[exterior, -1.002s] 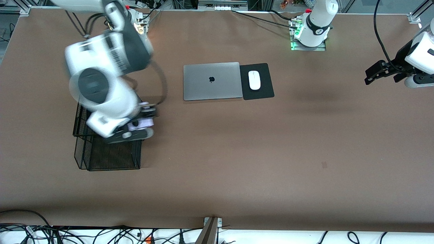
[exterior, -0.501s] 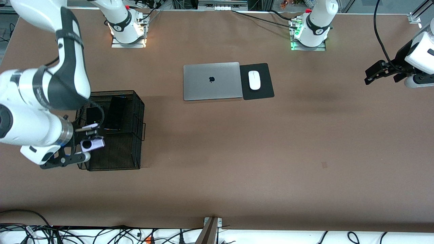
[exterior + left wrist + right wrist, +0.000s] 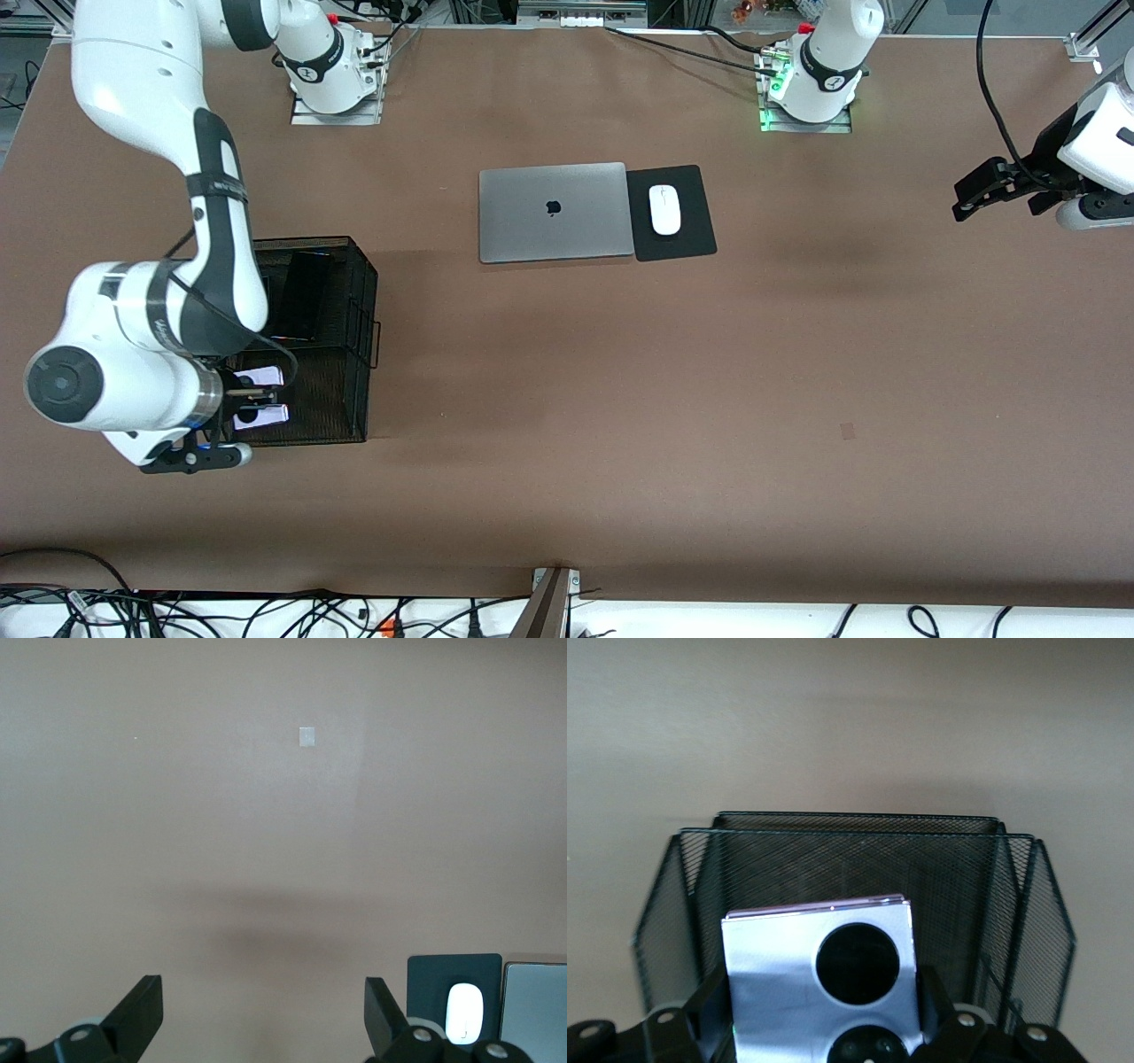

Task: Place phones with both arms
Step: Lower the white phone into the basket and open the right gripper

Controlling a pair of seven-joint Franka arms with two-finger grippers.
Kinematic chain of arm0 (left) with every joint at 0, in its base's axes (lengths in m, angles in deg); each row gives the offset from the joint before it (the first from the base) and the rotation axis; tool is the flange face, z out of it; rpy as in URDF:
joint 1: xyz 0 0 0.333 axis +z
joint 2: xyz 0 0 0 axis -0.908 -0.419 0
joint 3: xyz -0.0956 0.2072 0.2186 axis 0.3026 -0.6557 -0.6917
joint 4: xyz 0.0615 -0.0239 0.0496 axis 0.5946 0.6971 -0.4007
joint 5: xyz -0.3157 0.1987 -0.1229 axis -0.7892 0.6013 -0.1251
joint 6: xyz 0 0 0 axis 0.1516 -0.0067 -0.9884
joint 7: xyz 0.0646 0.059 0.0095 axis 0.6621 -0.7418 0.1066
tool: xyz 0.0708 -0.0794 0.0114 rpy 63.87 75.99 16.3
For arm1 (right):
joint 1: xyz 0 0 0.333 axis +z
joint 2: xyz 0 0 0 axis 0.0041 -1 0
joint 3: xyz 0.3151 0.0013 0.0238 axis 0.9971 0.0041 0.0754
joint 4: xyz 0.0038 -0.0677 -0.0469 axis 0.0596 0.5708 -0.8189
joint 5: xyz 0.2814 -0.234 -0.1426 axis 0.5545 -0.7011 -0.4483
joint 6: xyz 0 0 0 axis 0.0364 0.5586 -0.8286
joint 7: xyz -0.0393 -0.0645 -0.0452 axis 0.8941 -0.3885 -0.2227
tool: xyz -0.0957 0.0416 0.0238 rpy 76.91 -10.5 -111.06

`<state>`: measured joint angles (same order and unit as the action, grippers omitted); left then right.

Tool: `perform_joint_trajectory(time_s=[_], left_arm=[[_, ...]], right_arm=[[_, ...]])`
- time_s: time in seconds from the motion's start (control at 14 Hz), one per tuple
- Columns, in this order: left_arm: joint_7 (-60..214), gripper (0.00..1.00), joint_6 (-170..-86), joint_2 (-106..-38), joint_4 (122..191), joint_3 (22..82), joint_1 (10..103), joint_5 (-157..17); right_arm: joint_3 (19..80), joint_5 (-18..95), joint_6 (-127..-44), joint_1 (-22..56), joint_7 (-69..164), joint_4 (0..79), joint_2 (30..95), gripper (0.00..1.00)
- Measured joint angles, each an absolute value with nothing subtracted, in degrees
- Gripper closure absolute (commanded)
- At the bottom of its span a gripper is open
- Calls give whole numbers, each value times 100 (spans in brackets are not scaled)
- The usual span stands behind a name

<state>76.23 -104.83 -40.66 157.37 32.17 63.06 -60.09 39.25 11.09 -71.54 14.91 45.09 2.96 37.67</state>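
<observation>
The right hand [image 3: 252, 397] hangs over the black mesh basket [image 3: 359, 292], at the basket's end nearest the front camera, clenched on the lavender-white phone [image 3: 819, 979] — its two round lenses face the wrist camera. Two dark phones already lie in the basket; only the long slim black phone [image 3: 303, 292] shows clearly, farther from the camera than the held one.

The risk is in the release: the phone sits close to the basket's near wall, so letting go too high or off-centre could tip it onto the rim or out onto the surface [image 3: 620, 399], or drop it against the black phones.

The left hand [image 3: 983, 190] waits released, well apart from the basket.
</observation>
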Motion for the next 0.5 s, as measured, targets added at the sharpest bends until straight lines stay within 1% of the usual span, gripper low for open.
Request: perform_joint_trajectory(time_s=[0.14,0.29,0.36,0.43,0.5], left_arm=[[7623,0,-10482,-4066,15736,3217,6306,-6009],[7623,0,-10481,-4066,15736,3217,6306,-6009],[7623,0,-10480,-4066,15736,3217,6306,-6009],[7623,0,-10480,-4066,15736,3217,6306,-6009],[7623,0,-10479,-4066,15736,3217,6306,-6009]], right_arm=[[3925,1111,-7579,1489,4494,602,3681,100],[3923,1120,-7829,1486,4485,846,3643,100],[3923,1155,-7876,1487,4481,914,3634,60],[3922,1241,-7894,1487,4480,960,3631,2],[3922,1317,-7896,1487,4479,988,3627,0]])
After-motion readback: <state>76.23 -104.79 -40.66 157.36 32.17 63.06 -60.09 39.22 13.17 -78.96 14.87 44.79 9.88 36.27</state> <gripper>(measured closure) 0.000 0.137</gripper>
